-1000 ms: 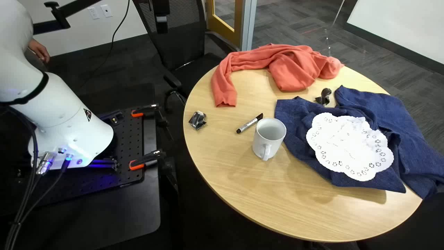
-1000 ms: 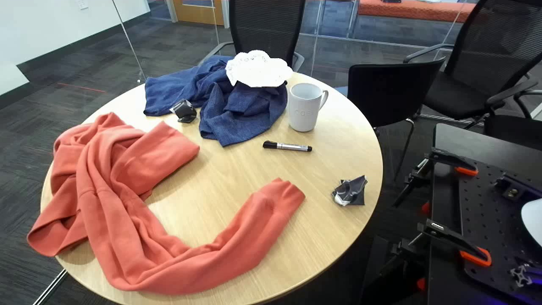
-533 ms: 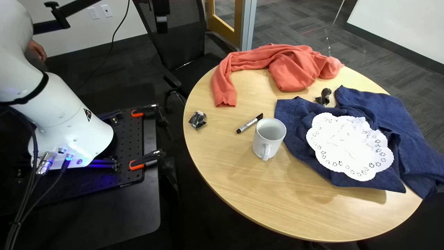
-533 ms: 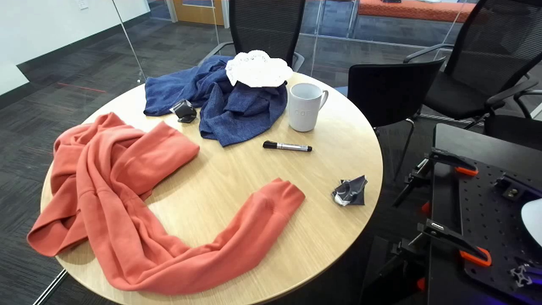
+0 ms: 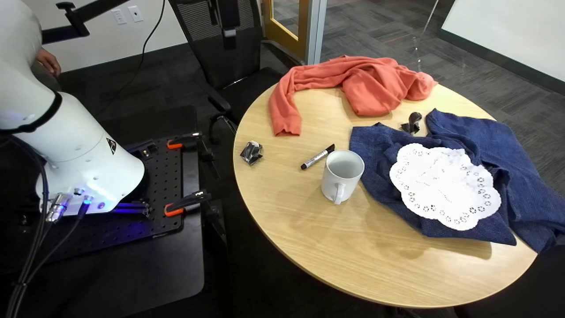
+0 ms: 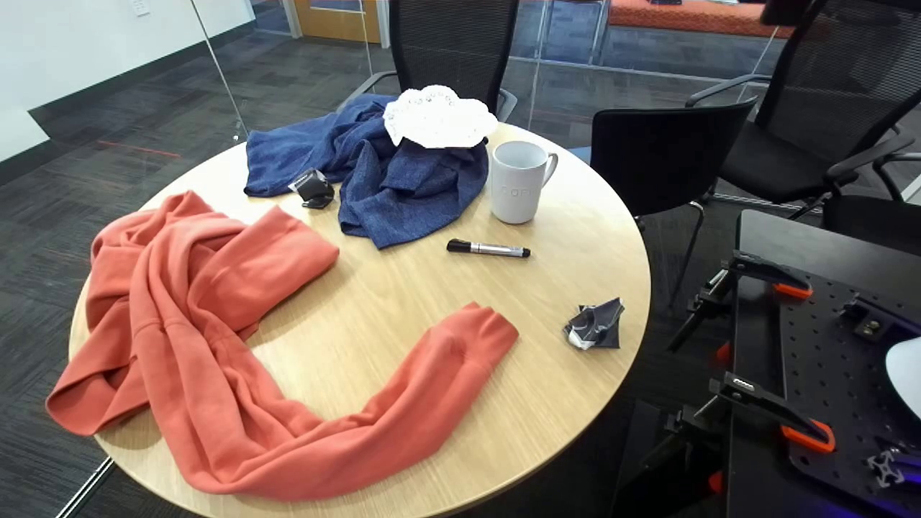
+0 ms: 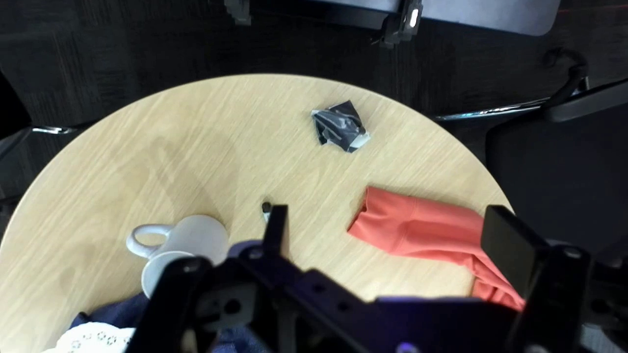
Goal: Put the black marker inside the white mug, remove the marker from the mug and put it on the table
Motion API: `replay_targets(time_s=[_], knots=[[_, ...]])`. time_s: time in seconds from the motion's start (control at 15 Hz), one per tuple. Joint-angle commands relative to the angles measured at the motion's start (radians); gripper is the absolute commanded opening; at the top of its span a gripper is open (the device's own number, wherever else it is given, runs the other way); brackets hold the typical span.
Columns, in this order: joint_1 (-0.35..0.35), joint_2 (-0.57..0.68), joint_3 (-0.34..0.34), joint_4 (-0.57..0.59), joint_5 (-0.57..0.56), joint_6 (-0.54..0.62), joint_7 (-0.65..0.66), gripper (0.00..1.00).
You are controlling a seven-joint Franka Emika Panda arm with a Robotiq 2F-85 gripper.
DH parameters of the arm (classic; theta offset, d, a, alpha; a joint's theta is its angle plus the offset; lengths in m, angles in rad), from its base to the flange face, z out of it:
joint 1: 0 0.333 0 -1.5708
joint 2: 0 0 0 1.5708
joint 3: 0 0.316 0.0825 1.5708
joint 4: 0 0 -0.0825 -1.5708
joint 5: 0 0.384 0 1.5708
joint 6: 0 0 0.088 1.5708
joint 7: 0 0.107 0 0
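The black two-finger pincer is observed in the wrist view, its jaws wide apart, nothing held between them. Beyond it is the round bench, topped in light tan wood. Closest in an exterior view, a coral-red fabric garment lies spread over the bench. A crumpled black-and-white wrapper sits near the bench's rim. Farther in, the slim black marker with a silvery-white barrel lies flat on the wood; the pincer hides most of it in the wrist view. Near the marker, but apart, the white cylindrical ceramic mug stands upright. Beyond these, a small dark chunky object sits beside a rumpled dark blue woven cloth, on which a round white lace doily lies.
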Motion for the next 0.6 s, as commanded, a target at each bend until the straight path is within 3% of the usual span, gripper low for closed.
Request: replay_targets(time_s=[0.0, 0.53], knots=[[-0.003, 0.085, 0.023, -0.022, -0.028, 0.163, -0.046, 1.00], [-0.010, 0.361, 0.027, 0.038, -0.075, 0.441, -0.083, 1.00]])
